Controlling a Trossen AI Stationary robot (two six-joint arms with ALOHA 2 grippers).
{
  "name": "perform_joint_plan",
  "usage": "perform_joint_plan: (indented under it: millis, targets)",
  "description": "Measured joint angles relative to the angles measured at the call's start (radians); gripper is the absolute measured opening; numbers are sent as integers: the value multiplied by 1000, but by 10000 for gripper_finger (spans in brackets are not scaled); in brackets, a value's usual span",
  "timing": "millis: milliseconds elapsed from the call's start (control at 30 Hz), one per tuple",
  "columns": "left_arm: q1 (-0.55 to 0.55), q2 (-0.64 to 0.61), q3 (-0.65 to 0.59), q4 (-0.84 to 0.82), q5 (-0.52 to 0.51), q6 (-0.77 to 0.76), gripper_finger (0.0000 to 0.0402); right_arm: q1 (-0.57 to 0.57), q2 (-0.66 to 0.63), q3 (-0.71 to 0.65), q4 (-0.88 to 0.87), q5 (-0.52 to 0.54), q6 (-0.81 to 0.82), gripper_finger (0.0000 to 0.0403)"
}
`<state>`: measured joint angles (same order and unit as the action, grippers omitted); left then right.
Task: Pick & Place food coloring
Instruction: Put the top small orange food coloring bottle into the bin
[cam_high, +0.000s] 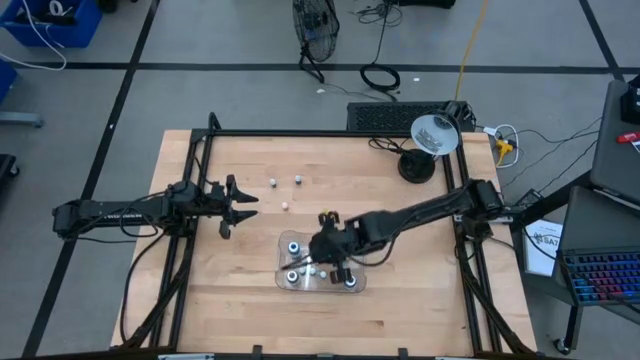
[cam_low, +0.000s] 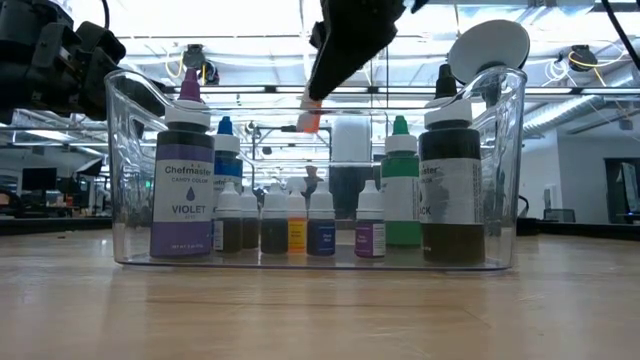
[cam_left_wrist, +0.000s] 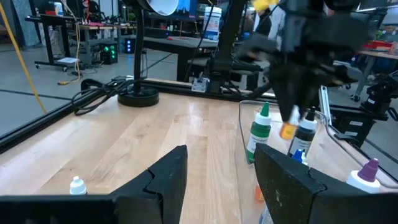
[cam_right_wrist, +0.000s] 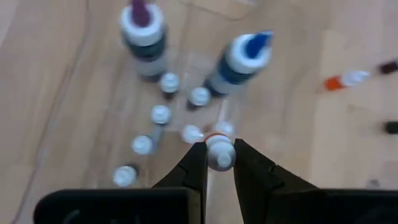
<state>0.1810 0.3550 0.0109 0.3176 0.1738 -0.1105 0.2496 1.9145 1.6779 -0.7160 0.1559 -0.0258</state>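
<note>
We see the left gripper (cam_high: 243, 207) left of the clear tray (cam_high: 283, 262), its fingers apart and holding nothing. Inside the tray stand big dark food coloring bottles (cam_low: 183, 182) and a row of small ones with white caps. Above the tray, the right gripper (cam_right_wrist: 219, 163) pinches one small bottle (cam_right_wrist: 219, 151) with a white cap and orange ring.

Inside the clear tray (cam_low: 130, 110), the purple-tipped bottle (cam_low: 182, 185) at its left end reads "Chefmaster", smaller print below, then "VIOLET".
</note>
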Motion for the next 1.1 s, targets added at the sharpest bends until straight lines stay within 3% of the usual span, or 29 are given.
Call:
perform_joint_plan:
  millis: [300,800,1100]
  targets:
    - [0,0,0,0,0,0,187,-9,49,0,-19,-104,92,41]
    - [0,0,0,0,0,0,187,7,121,-2,-103,-113,145,41]
    - [0,0,0,0,0,0,186,8,183,-6,-71,-202,146,41]
